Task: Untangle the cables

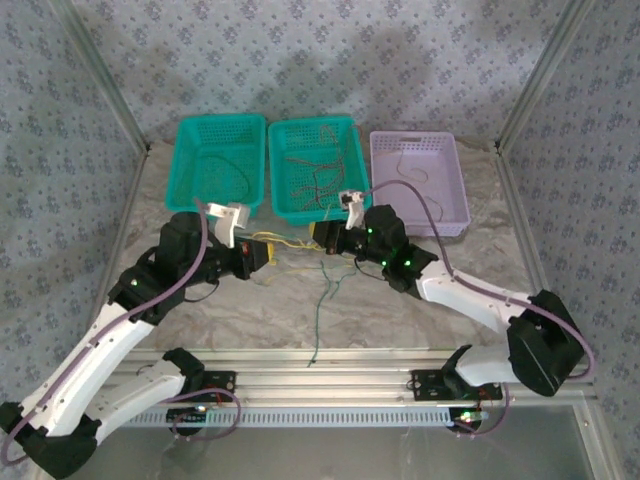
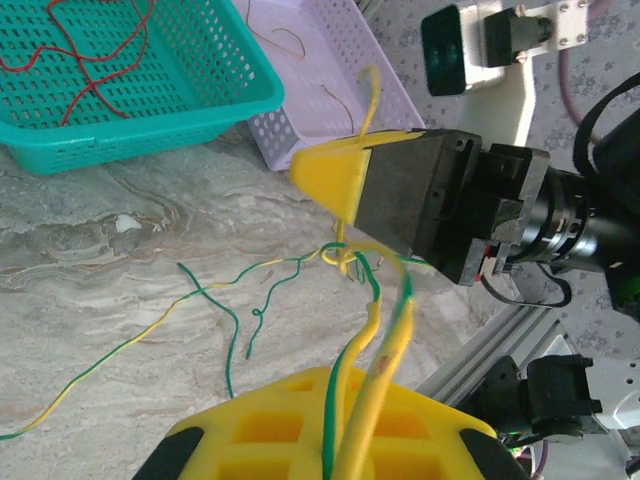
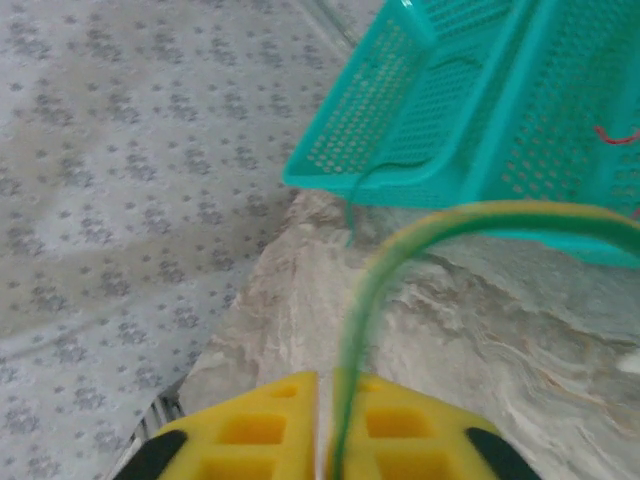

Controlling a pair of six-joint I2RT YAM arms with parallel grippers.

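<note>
Two robot arms meet over a marbled worktop (image 1: 250, 320), each pincer at the same knot of cables (image 1: 290, 243). The left pincer (image 1: 264, 256) is closed tight on a bundle of yellow and green-and-yellow strands, which rise out of its yellow fingers (image 2: 250, 440) in the left wrist view. The right pincer (image 1: 322, 236) faces it tip to tip, just across a short stretch of wire. Its fingers are closing around a green-and-yellow cable (image 3: 350, 320) that arches away from them. Between the two pincers the strands cross in a small tangle, and a loose green cable (image 1: 318, 315) trails from there over the stone toward the arm bases. Beyond the pincers, at the far side of the worktop, three baskets stand in a row. A teal basket (image 1: 220, 121) sits behind the left pincer. A second teal basket (image 1: 312, 122), behind the gap, holds red and brown wires (image 1: 305, 170). A lavender basket (image 1: 412, 135) stands behind the right pincer.
</note>
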